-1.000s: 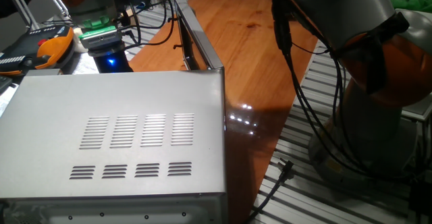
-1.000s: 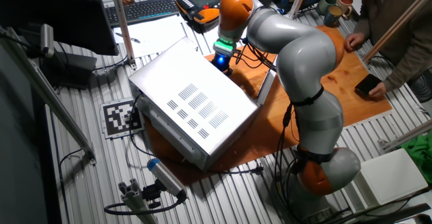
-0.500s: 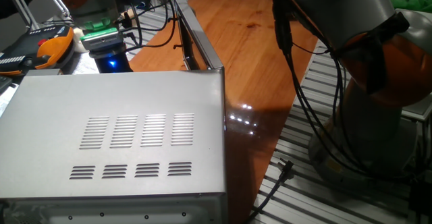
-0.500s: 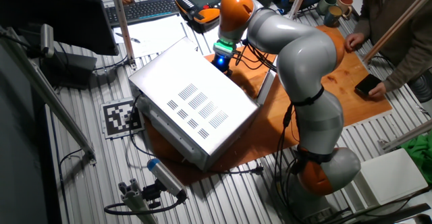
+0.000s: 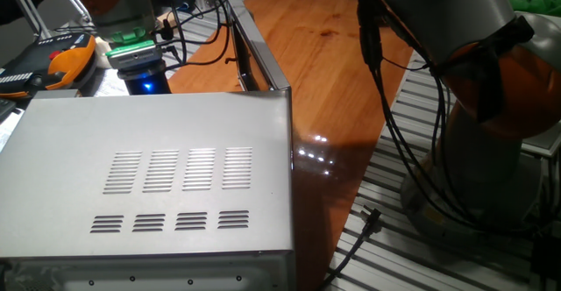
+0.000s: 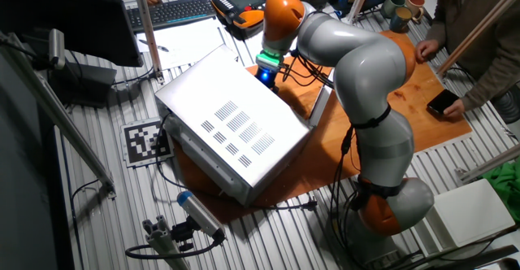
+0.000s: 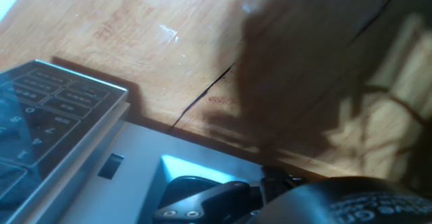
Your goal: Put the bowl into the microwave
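The microwave [image 5: 149, 186] is the big silver box with vent slots on top, and it fills the near left of one fixed view. It also shows in the other fixed view [image 6: 231, 128]. Its dark-framed door [image 5: 254, 54] stands open over the wooden table [image 5: 333, 63]. My gripper [image 5: 140, 70], with a green band and blue light, hangs just behind the microwave's front edge, its fingers hidden. In the hand view I see the microwave's keypad [image 7: 40, 123], a dark finger [image 7: 202, 198] and a dark rounded shape at bottom right. I cannot make out the bowl in any view.
An orange teach pendant [image 6: 240, 10], a keyboard [image 6: 175, 10] and mugs [image 6: 398, 2] lie at the far side. A person's hand with a phone [image 6: 443, 101] is at the table's right edge. Black cables [image 5: 377, 107] hang from the arm; its base [image 6: 390, 205] stands nearby.
The hand has barely moved behind the microwave. The microwave and its door have not moved.
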